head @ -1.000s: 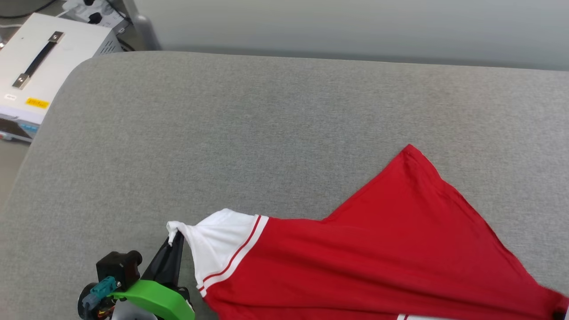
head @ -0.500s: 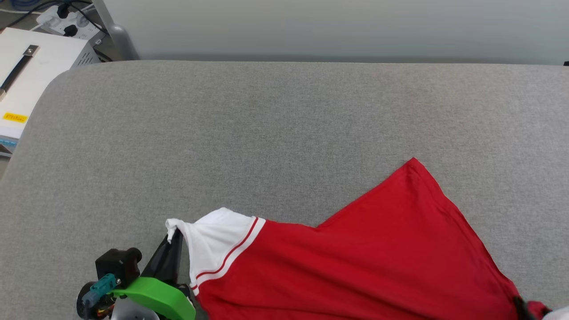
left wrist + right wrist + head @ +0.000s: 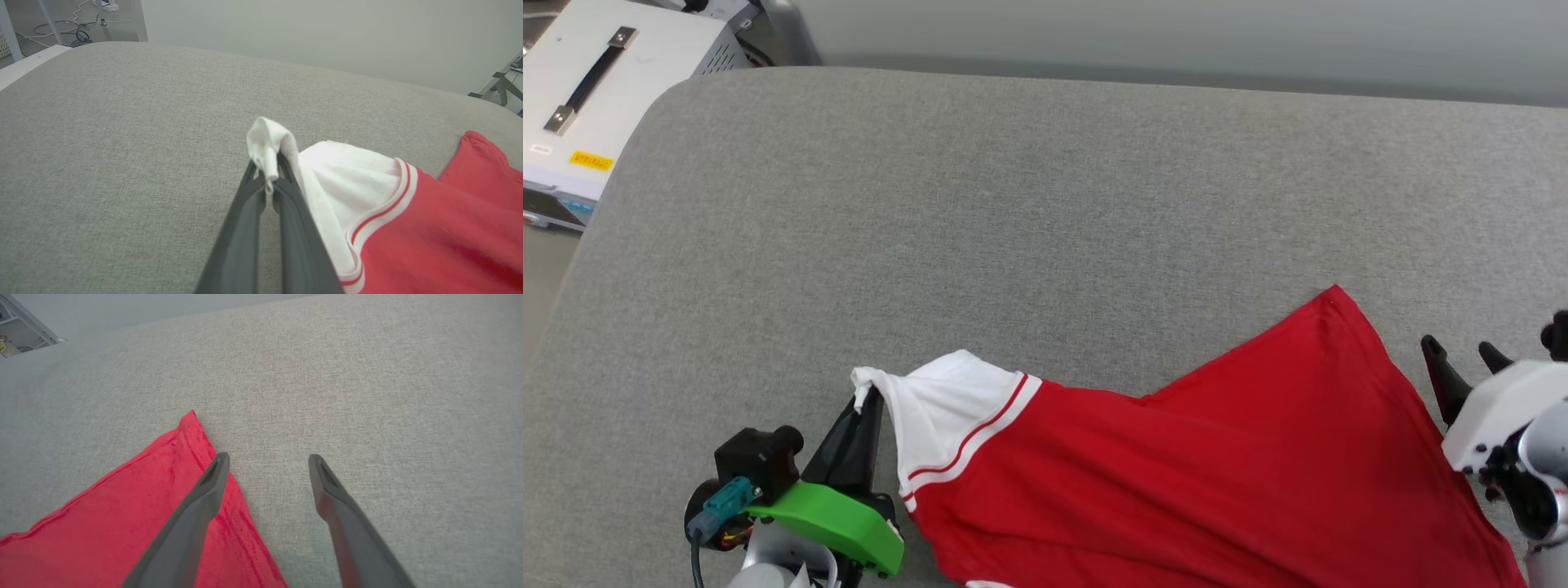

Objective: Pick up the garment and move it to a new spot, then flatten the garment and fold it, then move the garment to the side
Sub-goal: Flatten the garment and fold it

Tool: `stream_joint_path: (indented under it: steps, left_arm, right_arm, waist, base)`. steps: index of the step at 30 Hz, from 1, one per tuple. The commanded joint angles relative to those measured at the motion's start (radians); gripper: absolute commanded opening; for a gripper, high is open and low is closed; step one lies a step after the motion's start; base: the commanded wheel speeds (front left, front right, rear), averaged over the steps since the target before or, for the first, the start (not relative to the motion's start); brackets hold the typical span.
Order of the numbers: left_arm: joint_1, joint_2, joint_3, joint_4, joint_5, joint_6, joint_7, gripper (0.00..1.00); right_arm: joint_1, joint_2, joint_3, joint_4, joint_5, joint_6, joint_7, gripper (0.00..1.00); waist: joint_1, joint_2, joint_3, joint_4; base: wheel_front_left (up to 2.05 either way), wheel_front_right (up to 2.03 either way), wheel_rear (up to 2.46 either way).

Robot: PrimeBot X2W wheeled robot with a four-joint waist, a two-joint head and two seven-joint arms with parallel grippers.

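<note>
L gripper (image 3: 869,398) is pinched tight on the white sleeve tip of the garment (image 3: 1176,474), which lies across the near-right of the gray cushion (image 3: 1013,204), R gripper (image 3: 1459,349) gaping empty beside its red hem corner, and imo it's light n floppy so grab corners, not the middle.

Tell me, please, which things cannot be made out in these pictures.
- Head view: the garment runs past the bottom edge; its near part is cut off.
- Left wrist view: the bunched white sleeve covers the left jaws' tips; the depth of the pinch is hidden.
- Head view: the yellow label on the white box is too small to read.
</note>
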Motion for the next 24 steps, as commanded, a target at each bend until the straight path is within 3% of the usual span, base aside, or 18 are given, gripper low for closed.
stream_joint_path:
  steps: [1, 5, 9, 19, 20, 22, 24]
  left_arm:
    - [-0.022, -0.006, -0.001, -0.002, 0.007, -0.004, -0.006, 0.0]
    - [-0.045, -0.012, -0.017, 0.001, 0.009, -0.013, -0.011, 0.0]
    - [-0.077, -0.02, -0.035, 0.01, 0.009, -0.026, -0.018, 0.0]
    - [-0.143, -0.039, -0.064, 0.055, 0.005, -0.05, -0.051, 0.0]
    - [-0.144, -0.041, -0.066, 0.062, 0.004, -0.051, -0.054, 0.0]
    - [-0.147, -0.043, -0.067, 0.074, 0.001, -0.053, -0.06, 0.0]
    - [-0.151, -0.042, -0.064, 0.091, -0.002, -0.054, -0.068, 0.0]
  right_arm:
    - [-0.057, -0.031, 0.032, 0.02, 0.013, -0.001, 0.061, 1.0]
    - [-0.182, -0.121, 0.155, 0.064, 0.043, -0.001, 0.285, 1.0]
    - [-0.277, -0.174, 0.24, 0.098, 0.057, -0.001, 0.444, 1.0]
    - [-0.331, -0.21, 0.369, 0.242, 0.103, -0.001, 0.583, 1.0]
    - [-0.314, -0.208, 0.382, 0.265, 0.116, -0.001, 0.618, 0.8]
    - [-0.288, -0.203, 0.4, 0.287, 0.139, -0.001, 0.668, 0.0]
    - [-0.272, -0.201, 0.414, 0.277, 0.17, -0.001, 0.701, 0.0]
  waist:
    - [0.0, -0.0001, 0.028, 0.027]
    - [0.0, -0.0001, 0.053, 0.052]
    - [0.0, -0.0001, 0.082, 0.082]
    - [0.0, -0.0001, 0.142, 0.122]
    - [0.0, -0.0001, 0.143, 0.123]
    - [0.0, -0.0001, 0.145, 0.123]
    - [0.0, -0.0001, 0.145, 0.117]
  base:
    - [0.0, 0.0, 0.0]
    - [0.0, 0.0, 0.0]
    - [0.0, 0.0, 0.0]
    - [0.0, 0.0, 0.0]
    - [0.0, 0.0, 0.0]
    - [0.0, 0.0, 0.0]
    - [0.0, 0.0, 0.0]
